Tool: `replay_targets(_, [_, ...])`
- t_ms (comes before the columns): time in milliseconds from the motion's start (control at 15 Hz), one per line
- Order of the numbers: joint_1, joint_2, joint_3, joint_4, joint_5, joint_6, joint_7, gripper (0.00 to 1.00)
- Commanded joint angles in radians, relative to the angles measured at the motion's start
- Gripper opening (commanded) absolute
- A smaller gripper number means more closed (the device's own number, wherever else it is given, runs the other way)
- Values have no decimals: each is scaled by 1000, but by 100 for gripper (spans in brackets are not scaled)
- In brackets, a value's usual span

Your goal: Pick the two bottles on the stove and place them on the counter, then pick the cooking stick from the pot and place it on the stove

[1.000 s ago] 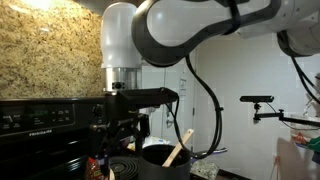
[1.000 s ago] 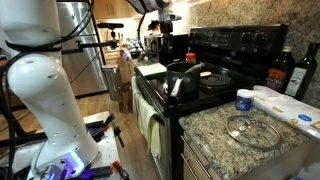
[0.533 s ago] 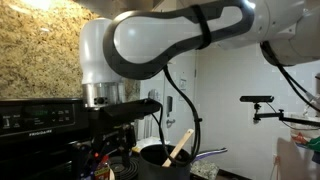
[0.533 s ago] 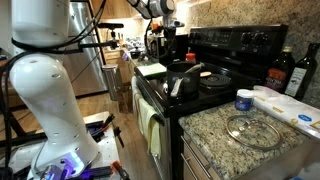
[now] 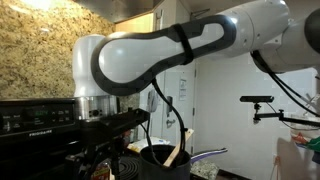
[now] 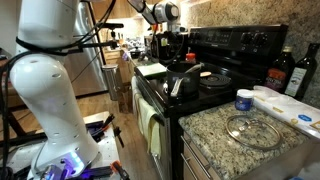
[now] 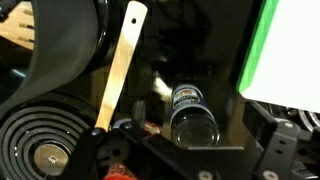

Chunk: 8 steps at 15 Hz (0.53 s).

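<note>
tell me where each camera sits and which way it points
Exterior view: low at stovetop height, facing across the stove toward a white wall; the arm fills the frame above the pot.
Exterior view: by the granite counter, facing along the stove front; white robot base and arm at left.
Wrist view: looks down on a coil burner, cooking stick and bottle; gripper at bottom edge.
Shared: the pot shows in all three.

The cooking stick [image 5: 180, 148] leans in the pot [image 5: 155, 157], a bottle [image 7: 192, 118] beside.
</note>
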<state>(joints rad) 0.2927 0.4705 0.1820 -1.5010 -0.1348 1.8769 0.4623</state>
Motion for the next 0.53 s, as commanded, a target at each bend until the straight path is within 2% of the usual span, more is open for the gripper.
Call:
replay_targets(0, [9,31,-13,41,36,15,-86,100])
replay_targets(200, [7,39,-13,48,52,26,-113,100])
replay_targets(267, [5,41,-12,49,60,28,-122,75])
replay_targets(333, [5,42,-13,50,64,28,-126,73])
replay_targets(467, [4,43,-14,50,73,25,-135,58])
